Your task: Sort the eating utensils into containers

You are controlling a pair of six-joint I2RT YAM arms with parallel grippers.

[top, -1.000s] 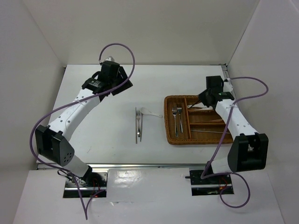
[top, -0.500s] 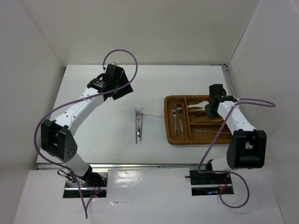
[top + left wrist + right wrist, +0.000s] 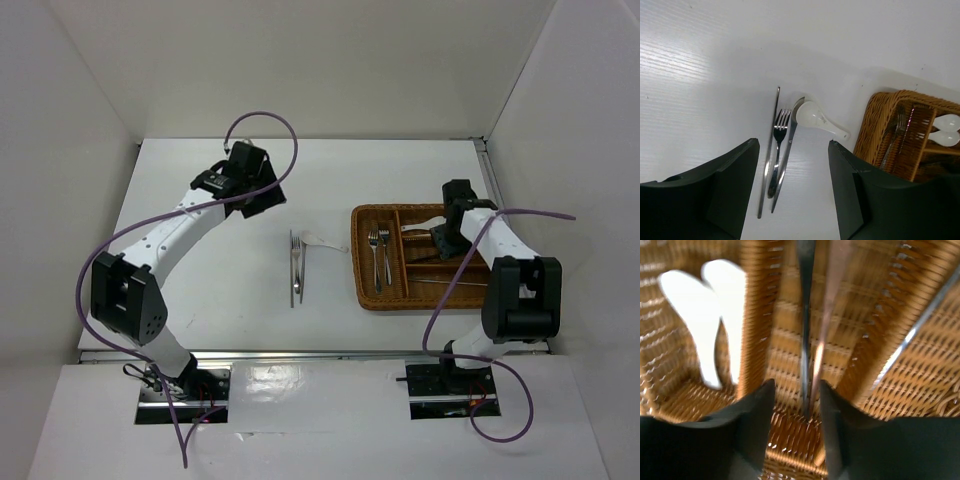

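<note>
On the table lie a slim silver stick (image 3: 769,155), a fork (image 3: 777,145), a metal spoon and a white ceramic spoon (image 3: 815,117), also in the top view (image 3: 297,265). My left gripper (image 3: 794,145) is open and empty, above and behind them (image 3: 258,192). The brown wicker tray (image 3: 362,262) holds two forks (image 3: 380,250) in its long section and white spoons (image 3: 715,315) in a short one. My right gripper (image 3: 796,390) is open, low in the middle short section (image 3: 445,240), with two slim silver utensils (image 3: 807,330) lying between its fingers.
A silver stick (image 3: 920,325) lies in the neighbouring tray section, also in the top view (image 3: 450,283). White walls enclose the table on the left, back and right. The tray also shows at the right of the left wrist view (image 3: 880,125).
My right gripper has moved from the tray's back right edge down into the middle short section. My left gripper has moved lower, toward the utensils on the table.
</note>
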